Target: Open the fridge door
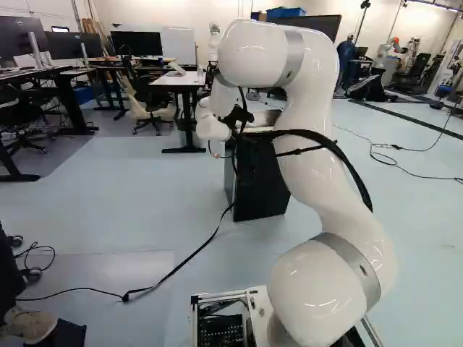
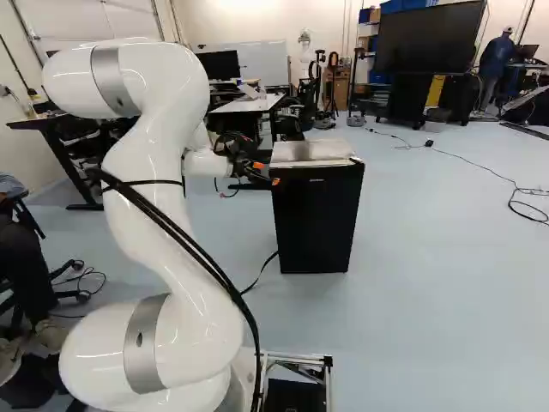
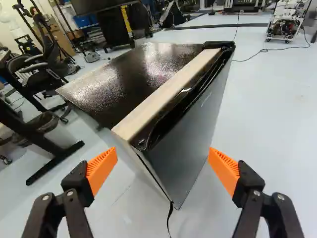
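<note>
My gripper [image 2: 257, 173] is just left of the top front of the small black fridge [image 2: 316, 219] in the right base view. In the left base view the arm partly hides the fridge [image 1: 259, 181]. The wrist view shows the gripper [image 3: 162, 168] open, its orange pads wide apart with nothing held. Ahead of it stands the fridge, with its dark glossy top [image 3: 133, 74], a pale strip along the front edge and the door [image 3: 190, 129] shut. The door's near corner lies ahead of the gap between the fingers. Contact is not visible.
A black cable [image 1: 170, 273] runs over the floor from the fridge. A white table [image 1: 177, 79] stands behind it, with office chairs [image 3: 42, 72] nearby. A person's shoe [image 1: 30, 325] shows at the left base view's lower left. Wheeled equipment [image 3: 285, 22] stands far off.
</note>
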You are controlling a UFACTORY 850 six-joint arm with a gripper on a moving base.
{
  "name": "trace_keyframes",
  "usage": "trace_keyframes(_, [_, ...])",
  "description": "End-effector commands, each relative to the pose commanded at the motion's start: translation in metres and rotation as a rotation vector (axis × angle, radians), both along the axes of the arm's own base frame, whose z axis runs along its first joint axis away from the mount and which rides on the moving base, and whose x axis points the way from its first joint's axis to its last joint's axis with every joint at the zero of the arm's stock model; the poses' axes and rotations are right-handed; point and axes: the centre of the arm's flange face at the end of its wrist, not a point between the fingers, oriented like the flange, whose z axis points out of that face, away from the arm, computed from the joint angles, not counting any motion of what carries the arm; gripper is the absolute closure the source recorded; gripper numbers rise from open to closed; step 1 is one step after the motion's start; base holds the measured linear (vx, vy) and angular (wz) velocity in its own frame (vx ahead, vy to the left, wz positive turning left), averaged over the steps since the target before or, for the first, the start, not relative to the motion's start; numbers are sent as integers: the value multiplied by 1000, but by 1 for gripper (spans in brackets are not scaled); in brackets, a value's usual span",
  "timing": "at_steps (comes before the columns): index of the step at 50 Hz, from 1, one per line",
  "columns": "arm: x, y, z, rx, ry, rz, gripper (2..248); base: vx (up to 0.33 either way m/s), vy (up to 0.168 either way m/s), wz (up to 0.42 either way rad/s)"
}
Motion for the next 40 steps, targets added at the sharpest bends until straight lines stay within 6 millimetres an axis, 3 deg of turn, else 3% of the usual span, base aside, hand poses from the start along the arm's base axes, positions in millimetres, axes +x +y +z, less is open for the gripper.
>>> trace_keyframes(26, [-1, 5, 0, 0, 1, 8, 3, 0, 0, 0])
trace_keyframes(40, [1, 5, -15, -7, 21, 8, 3, 0, 0, 0])
